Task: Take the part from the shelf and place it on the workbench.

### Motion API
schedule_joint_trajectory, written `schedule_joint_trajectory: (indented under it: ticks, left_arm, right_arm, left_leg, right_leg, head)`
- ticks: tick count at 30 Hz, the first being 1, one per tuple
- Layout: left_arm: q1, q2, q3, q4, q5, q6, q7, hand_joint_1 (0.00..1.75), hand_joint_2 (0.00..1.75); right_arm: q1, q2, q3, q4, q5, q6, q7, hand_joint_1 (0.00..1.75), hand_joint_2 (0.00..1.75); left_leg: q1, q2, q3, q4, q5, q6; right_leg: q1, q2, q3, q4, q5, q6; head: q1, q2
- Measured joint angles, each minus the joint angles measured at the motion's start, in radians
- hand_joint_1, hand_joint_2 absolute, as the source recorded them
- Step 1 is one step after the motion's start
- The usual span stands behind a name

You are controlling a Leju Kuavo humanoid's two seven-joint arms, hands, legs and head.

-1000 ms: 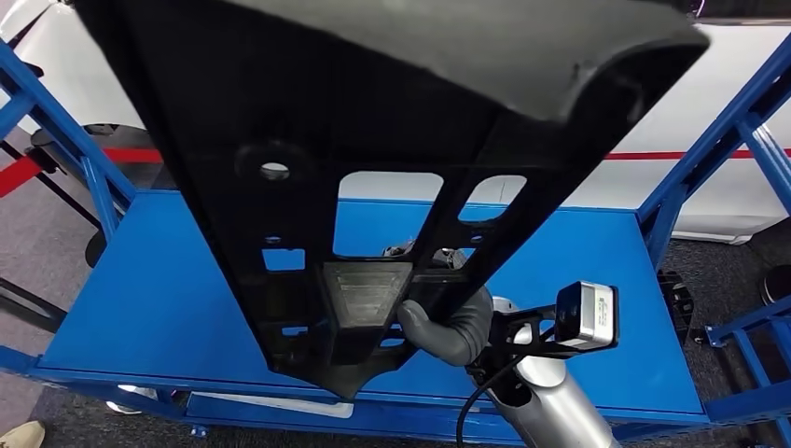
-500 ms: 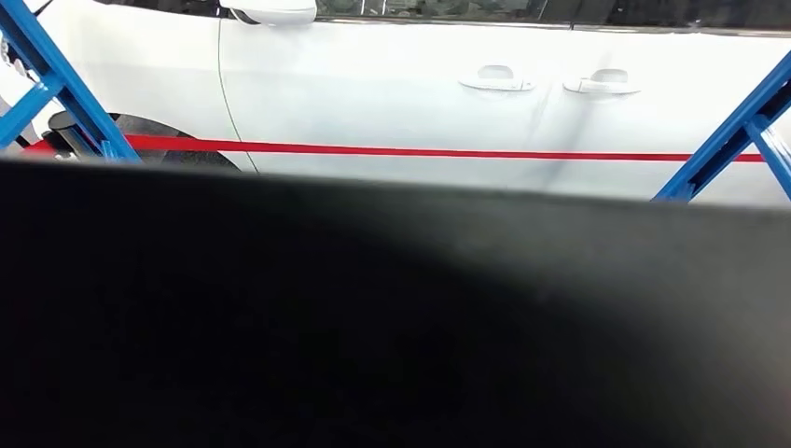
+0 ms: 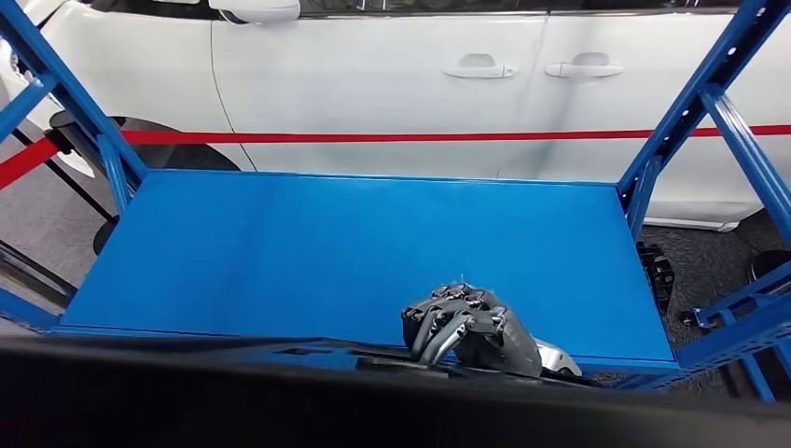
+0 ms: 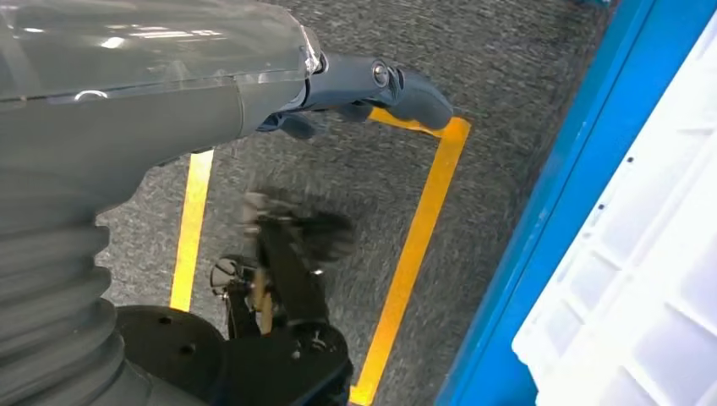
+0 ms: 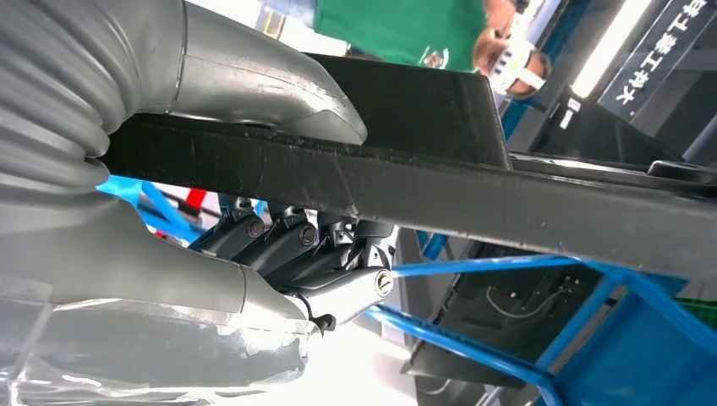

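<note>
The right hand (image 3: 471, 327) grips the part (image 3: 280, 397), a flat black panel: in the right wrist view the thick grey thumb (image 5: 279, 93) presses one face of the part's (image 5: 473, 190) rough, matte edge while the dark fingers (image 5: 287, 241) curl against the other face. In the head view those fingers hook over the panel's far edge, just in front of the blue shelf (image 3: 354, 252). Half a second ago the panel blocked most of the head view, leaving just the white car above it; now it lies as a dark band along the bottom of the picture, and the whole shelf deck shows beyond it. A second ago it stood tilted up in front of the camera with its cut-out windows showing. The band is blurred and cut off by the picture's edge, so its shape and holes cannot be made out, but most of the right hand shows above it. The left hand (image 4: 372, 89) hangs beside the robot over grey carpet (image 4: 507, 76) marked with yellow tape (image 4: 414, 245); its fingers lie loosely apart and hold nothing. A white ribbed bin (image 4: 643, 279) and a blue frame edge (image 4: 550, 211) stand near it. The shelf deck is smooth painted metal between slanted blue posts (image 3: 690, 103), with a glossy white car (image 3: 392, 84) and a red stripe (image 3: 373, 137) behind. A person in a green shirt (image 5: 397, 30) stands beyond the part.
</note>
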State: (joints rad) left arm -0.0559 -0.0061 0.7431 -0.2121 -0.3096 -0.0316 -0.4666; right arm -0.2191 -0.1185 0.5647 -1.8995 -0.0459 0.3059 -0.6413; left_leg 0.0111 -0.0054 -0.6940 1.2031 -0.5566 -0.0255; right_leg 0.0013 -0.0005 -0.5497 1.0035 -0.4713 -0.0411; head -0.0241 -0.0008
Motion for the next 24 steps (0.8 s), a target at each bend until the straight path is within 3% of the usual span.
schedule_joint_trajectory:
  ticks: [1,2,3,5,7,9,11,13,15,16,17,18,20,22,24]
  left_arm:
    - [-0.001,0.000,0.000,0.000,-0.003,-0.004,-0.002,0.00,1.75]
    - [-0.002,0.000,0.000,0.000,-0.005,-0.008,-0.003,0.00,1.75]
    - [-0.002,0.000,0.000,0.000,-0.008,-0.011,-0.005,0.00,1.75]
    - [-0.003,0.000,0.000,0.000,-0.015,-0.013,-0.005,0.00,1.75]
    - [-0.005,0.001,0.000,0.000,-0.021,-0.011,-0.003,0.00,1.75]
    - [-0.007,0.001,0.000,0.000,-0.025,-0.009,-0.001,0.00,1.75]
    - [-0.007,0.000,0.000,0.000,-0.028,-0.008,0.002,0.00,1.75]
    - [-0.008,-0.003,0.000,0.000,-0.029,-0.005,0.007,0.00,1.75]
    - [-0.008,-0.004,0.000,0.000,-0.032,-0.004,0.012,0.00,1.75]
    - [-0.008,-0.004,0.000,0.000,-0.035,-0.004,0.014,0.00,1.75]
    - [-0.008,-0.005,0.000,0.000,-0.038,-0.004,0.015,0.00,1.75]
    - [-0.009,-0.005,-0.001,0.000,-0.041,-0.005,0.015,0.00,1.75]
    - [-0.012,-0.005,-0.002,0.000,-0.049,-0.008,0.015,0.00,1.75]
    - [-0.016,-0.005,-0.003,-0.001,-0.054,-0.012,0.014,0.00,1.75]
    - [-0.020,-0.005,-0.005,-0.001,-0.059,-0.014,0.012,0.00,1.75]
  right_arm:
    - [0.004,-0.001,0.000,0.000,-0.001,0.004,0.000,1.57,1.75]
    - [0.007,-0.003,0.001,0.000,-0.001,0.008,0.000,1.57,1.75]
    - [0.010,-0.004,0.001,-0.001,0.000,0.010,0.000,1.57,1.75]
    - [0.012,-0.007,0.001,-0.007,0.001,0.014,0.002,1.57,1.75]
    - [0.014,-0.009,0.001,-0.017,0.002,0.018,0.003,1.57,1.75]
    - [0.016,-0.011,0.000,-0.025,0.002,0.020,0.003,1.57,1.75]
    - [0.020,-0.016,-0.001,-0.029,0.002,0.022,0.003,1.57,1.75]
    - [0.022,-0.025,-0.005,-0.031,0.000,0.025,0.003,1.57,1.75]
    - [0.022,-0.033,-0.010,-0.032,-0.003,0.029,0.003,1.57,1.75]
    - [0.021,-0.036,-0.011,-0.032,-0.005,0.032,0.003,1.57,1.75]
    - [0.021,-0.039,-0.013,-0.032,-0.006,0.034,0.003,1.57,1.75]
    - [0.020,-0.042,-0.013,-0.032,-0.006,0.034,0.004,1.57,1.75]
    - [0.017,-0.046,-0.013,-0.032,-0.003,0.026,0.006,1.57,1.75]
    - [0.012,-0.048,-0.013,-0.035,0.003,0.012,0.007,1.57,1.75]
    - [0.010,-0.052,-0.013,-0.040,0.010,-0.002,0.009,1.57,1.75]
  left_leg:
    - [0.000,0.000,-0.008,0.056,-0.027,-0.001]
    - [0.000,0.000,-0.004,0.087,-0.032,-0.001]
    - [0.000,-0.001,0.018,0.081,-0.014,0.001]
    - [-0.003,-0.009,0.105,-0.023,0.036,0.011]
    - [-0.007,-0.026,0.193,-0.153,0.042,0.022]
    - [-0.012,-0.033,0.222,-0.207,0.034,0.030]
    - [-0.012,-0.020,0.215,-0.220,0.052,0.039]
    - [-0.008,-0.001,0.204,-0.234,0.075,0.051]
    - [-0.008,0.016,0.185,-0.235,0.093,0.057]
    - [-0.009,0.026,0.172,-0.233,0.101,0.057]
    - [-0.009,0.035,0.159,-0.229,0.109,0.054]
    - [-0.008,0.043,0.144,-0.225,0.116,0.051]
    - [-0.006,0.056,0.116,-0.209,0.126,0.043]
    - [-0.006,0.063,0.094,-0.191,0.133,0.031]
    - [-0.005,0.066,0.084,-0.183,0.143,0.017]
  right_leg:
    - [0.002,0.001,-0.012,0.001,0.009,-0.001]
    - [0.005,0.004,-0.026,0.003,0.017,-0.002]
    - [0.006,0.008,-0.039,0.006,0.025,-0.001]
    - [0.007,0.020,-0.064,0.015,0.039,0.002]
    - [0.008,0.031,-0.082,0.023,0.052,0.009]
    - [0.004,0.041,-0.091,0.022,0.068,0.020]
    - [0.002,0.047,-0.097,0.021,0.076,0.034]
    - [0.003,0.034,-0.118,0.067,0.026,0.044]
    - [-0.005,0.017,-0.155,0.180,-0.065,0.054]
    - [-0.010,0.014,-0.169,0.239,-0.093,0.059]
    - [-0.016,0.011,-0.172,0.278,-0.097,0.064]
    - [-0.021,0.009,-0.162,0.290,-0.082,0.069]
    - [-0.033,-0.004,-0.087,0.212,-0.030,0.079]
    - [-0.032,-0.022,0.006,0.085,-0.031,0.079]
    - [-0.023,-0.026,0.036,0.026,-0.050,0.064]
  head:
    - [0.000,0.000]
    - [0.000,0.000]
    - [0.000,0.000]
    - [0.000,0.000]
    - [0.000,0.000]
    - [0.000,0.000]
    - [0.000,0.000]
    - [0.000,0.000]
    - [0.001,0.000]
    - [0.001,0.000]
    - [0.001,0.000]
    - [0.001,0.000]
    - [0.001,0.000]
    - [0.000,0.000]
    - [-0.002,0.000]
